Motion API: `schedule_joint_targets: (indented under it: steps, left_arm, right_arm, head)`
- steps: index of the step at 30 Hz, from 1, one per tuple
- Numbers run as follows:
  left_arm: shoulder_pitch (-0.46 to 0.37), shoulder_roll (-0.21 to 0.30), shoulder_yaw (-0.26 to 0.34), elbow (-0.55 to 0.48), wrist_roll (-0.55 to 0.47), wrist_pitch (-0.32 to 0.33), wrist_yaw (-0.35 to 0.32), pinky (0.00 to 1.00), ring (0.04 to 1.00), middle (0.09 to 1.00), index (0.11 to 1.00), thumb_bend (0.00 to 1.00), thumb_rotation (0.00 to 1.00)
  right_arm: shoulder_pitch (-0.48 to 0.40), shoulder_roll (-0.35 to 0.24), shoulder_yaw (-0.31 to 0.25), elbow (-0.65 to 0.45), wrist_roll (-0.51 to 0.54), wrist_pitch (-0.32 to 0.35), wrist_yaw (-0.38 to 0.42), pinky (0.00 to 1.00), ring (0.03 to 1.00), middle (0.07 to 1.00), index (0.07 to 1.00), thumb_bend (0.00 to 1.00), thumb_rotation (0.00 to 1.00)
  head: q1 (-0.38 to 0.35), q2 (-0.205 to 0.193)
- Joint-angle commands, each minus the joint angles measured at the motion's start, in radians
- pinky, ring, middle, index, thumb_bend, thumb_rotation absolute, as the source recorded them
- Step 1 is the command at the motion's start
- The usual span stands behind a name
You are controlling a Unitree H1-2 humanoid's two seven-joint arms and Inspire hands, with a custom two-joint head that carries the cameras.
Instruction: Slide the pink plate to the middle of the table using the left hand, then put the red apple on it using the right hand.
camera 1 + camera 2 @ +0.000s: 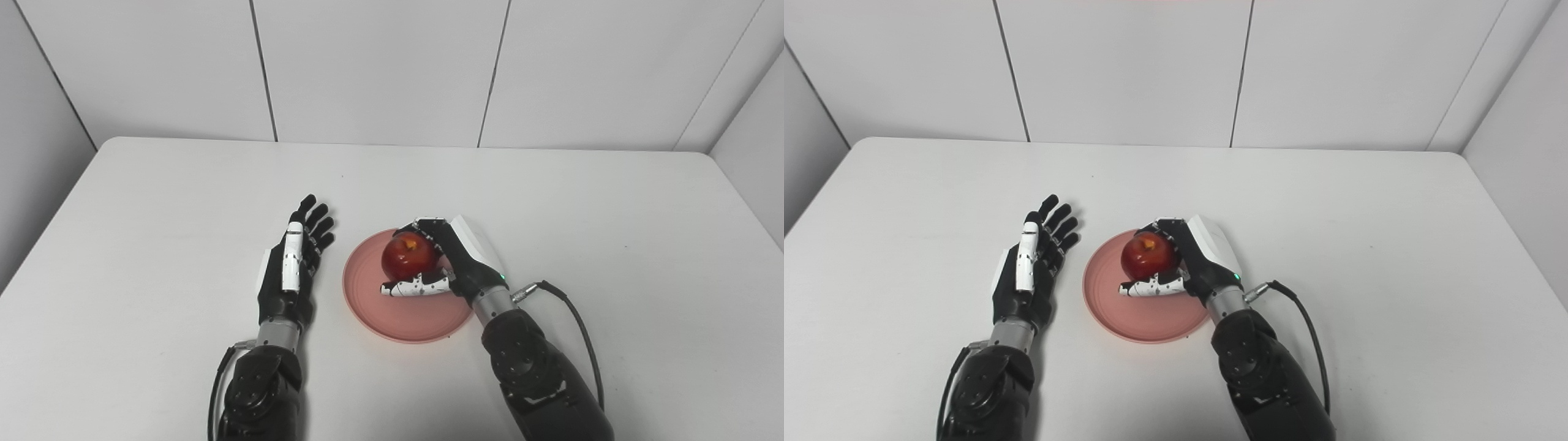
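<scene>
White panelled walls with dark seams behind; a white desk (551, 202) with rounded far corners fills the view. No brand, label or legible writing shows on anything.

Pink plate (392, 312) lies flat near the middle of the desk, just right of the left hand and under the right hand. It is round, so no long axis; faint concentric rings on its face.

Red apple (405, 256) sits over the far part of the plate, inside the right hand's grasp. It stands upright, its yellowish stem hollow facing up and slightly toward the cameras. Whether it rests on the plate surface or is held just clear of it cannot be told.

Right hand (450, 260): fingers curled around the far and right sides of the apple, thumb (413, 286) lying across its near side, closed on the fruit. White back shell faces up and right; a green light shows near the wrist, a black cable (576, 324) loops off to its right.

Left hand (1032, 263): holds nothing, fingers straight and spread, pointing away toward the far wall, set on edge beside the plate's left rim and apart from it.
</scene>
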Motion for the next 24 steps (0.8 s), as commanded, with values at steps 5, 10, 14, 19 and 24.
schedule_joint_targets:
  steps: [5,10,14,19,24]
  left_arm:
    - [0.003,-0.009,-0.005,-0.003,0.008,0.013,0.012,0.90,0.897,0.906,0.890,0.41,1.00]
    - [0.003,-0.009,-0.007,-0.008,0.011,0.020,0.014,0.90,0.895,0.904,0.889,0.41,1.00]
    - [0.003,-0.009,-0.004,-0.006,0.009,0.020,0.010,0.90,0.895,0.903,0.889,0.41,1.00]
    - [0.003,-0.009,-0.004,-0.004,0.009,0.016,0.009,0.90,0.895,0.903,0.890,0.41,1.00]
    - [0.004,-0.012,-0.004,-0.010,0.009,0.021,0.012,0.90,0.893,0.901,0.888,0.41,1.00]
  right_arm:
    - [-0.011,0.007,0.005,-0.017,-0.005,-0.048,-0.005,0.35,0.435,0.513,0.487,0.51,0.13]
    - [-0.006,-0.001,0.010,-0.013,-0.019,-0.057,-0.009,0.35,0.437,0.516,0.487,0.52,0.13]
    - [-0.001,-0.004,0.014,-0.010,-0.031,-0.063,-0.014,0.36,0.437,0.516,0.488,0.52,0.13]
    - [0.006,-0.006,0.016,-0.019,-0.039,-0.056,0.000,0.38,0.465,0.540,0.490,0.52,0.14]
    - [0.013,-0.010,0.023,-0.046,-0.058,-0.047,0.009,0.47,0.552,0.611,0.559,0.67,0.16]
  head:
    - [0.001,0.001]
    - [0.000,0.001]
    - [-0.001,0.000]
    - [-0.001,0.000]
    - [0.000,0.001]
